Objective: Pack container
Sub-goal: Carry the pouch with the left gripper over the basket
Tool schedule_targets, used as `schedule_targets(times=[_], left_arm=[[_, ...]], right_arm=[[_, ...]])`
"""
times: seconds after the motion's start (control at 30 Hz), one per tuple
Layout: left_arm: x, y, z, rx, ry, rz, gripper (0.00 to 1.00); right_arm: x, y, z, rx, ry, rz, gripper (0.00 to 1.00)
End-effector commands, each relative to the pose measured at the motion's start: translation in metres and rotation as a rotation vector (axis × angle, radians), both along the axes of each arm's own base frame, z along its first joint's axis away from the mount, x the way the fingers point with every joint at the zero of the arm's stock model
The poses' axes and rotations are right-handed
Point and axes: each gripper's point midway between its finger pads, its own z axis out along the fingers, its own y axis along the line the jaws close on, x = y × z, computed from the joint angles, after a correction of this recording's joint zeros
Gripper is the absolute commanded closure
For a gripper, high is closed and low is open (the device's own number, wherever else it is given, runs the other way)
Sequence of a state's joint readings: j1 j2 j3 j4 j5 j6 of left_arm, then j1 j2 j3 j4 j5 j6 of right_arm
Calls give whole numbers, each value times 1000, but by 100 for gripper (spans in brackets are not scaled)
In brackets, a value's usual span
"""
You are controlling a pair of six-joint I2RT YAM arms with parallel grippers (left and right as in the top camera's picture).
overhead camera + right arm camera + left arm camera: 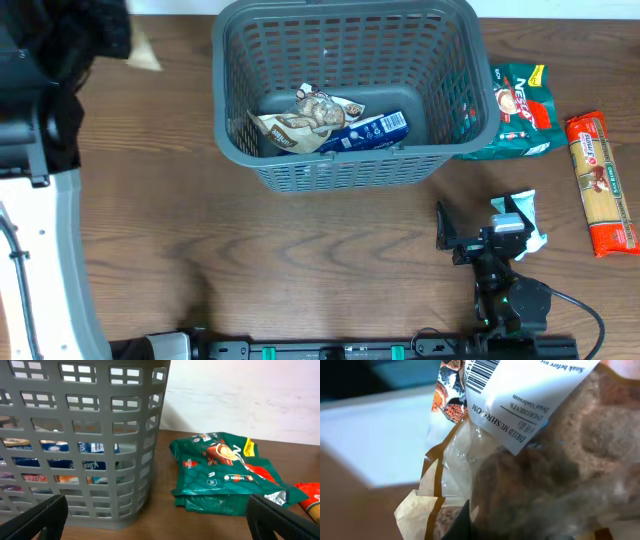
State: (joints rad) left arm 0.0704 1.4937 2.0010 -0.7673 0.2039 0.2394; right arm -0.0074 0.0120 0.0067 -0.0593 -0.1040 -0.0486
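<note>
The large dark grey plastic basket with slotted lattice walls stands at the far middle of the brown wooden table. It holds a clear bag of brown pieces and a blue packet, and a green coffee packet lies just beside its right wall. The right gripper sits near and right, its fingers spread wide and holding nothing, with a white-and-teal packet just beside it. A white-labelled dried mushroom bag fills the left wrist view, and the left gripper is closed on it.
</note>
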Motion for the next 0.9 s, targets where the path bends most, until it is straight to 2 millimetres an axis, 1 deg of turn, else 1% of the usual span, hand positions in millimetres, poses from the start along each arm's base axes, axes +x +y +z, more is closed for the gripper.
schedule_targets(times=[0.0,0.03,0.13,0.3,0.47,0.67,0.87], left_arm=[[-12,-57,18,-88,-45,-261,94],[-15,-69,20,-102,-49,-318,94],[-21,-95,21,-131,-51,-444,94],[-37,-132,21,-141,-55,-651,94],[-50,-160,17,-168,-33,-787,94],[-48,-186,-6,-193,52,-849,94],[-34,-214,-37,-204,135,-904,94]], right_arm=[[0,-2,0,-12,-2,-7,1],[0,-2,0,-12,-2,-7,1],[0,-2,0,-12,-2,-7,1],[0,-2,0,-12,-2,-7,1],[0,-2,0,-12,-2,-7,1],[0,-2,0,-12,-2,-7,1],[0,-2,0,-12,-2,-7,1]])
